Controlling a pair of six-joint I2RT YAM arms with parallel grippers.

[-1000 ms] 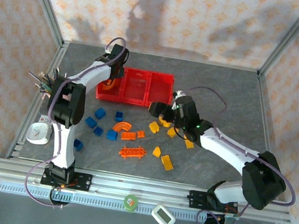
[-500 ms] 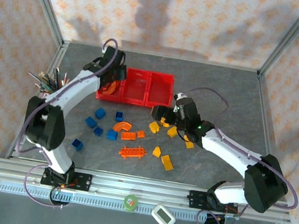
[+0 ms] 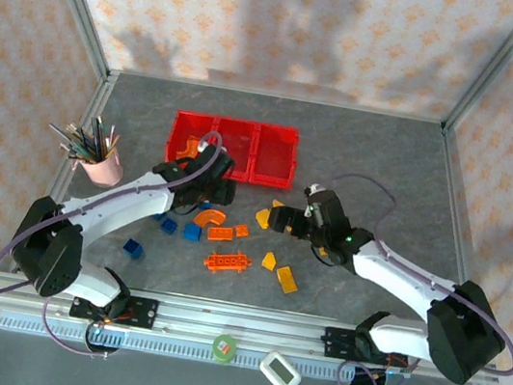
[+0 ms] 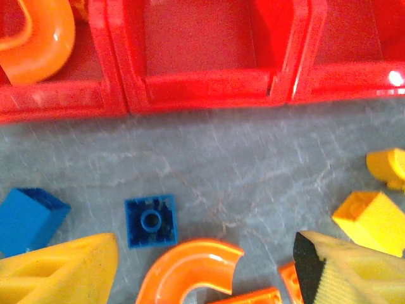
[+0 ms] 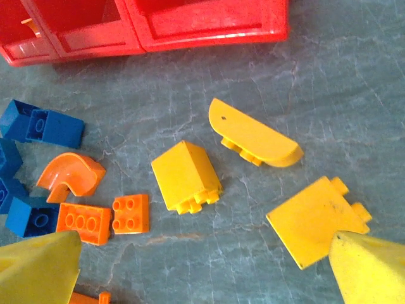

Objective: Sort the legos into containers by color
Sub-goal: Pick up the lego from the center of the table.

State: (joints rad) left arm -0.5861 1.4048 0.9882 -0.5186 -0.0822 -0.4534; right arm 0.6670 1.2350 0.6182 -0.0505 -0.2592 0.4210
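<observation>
Ranking by size: containers (image 3: 248,125), one orange arch (image 4: 38,38) lodged in the left bin; left gripper (image 3: 211,188) and right gripper (image 3: 284,218), both spread, nothing held; legos (image 5: 186,175) scattered beside the containers. Crowded legos may be nudged, or two colours pinched.

The three-bin tray (image 3: 238,124) sits far; an arch (image 4: 39,39) lies in its left bin, loose bricks (image 3: 221,233) near, pencil cup (image 3: 102,168) left.
</observation>
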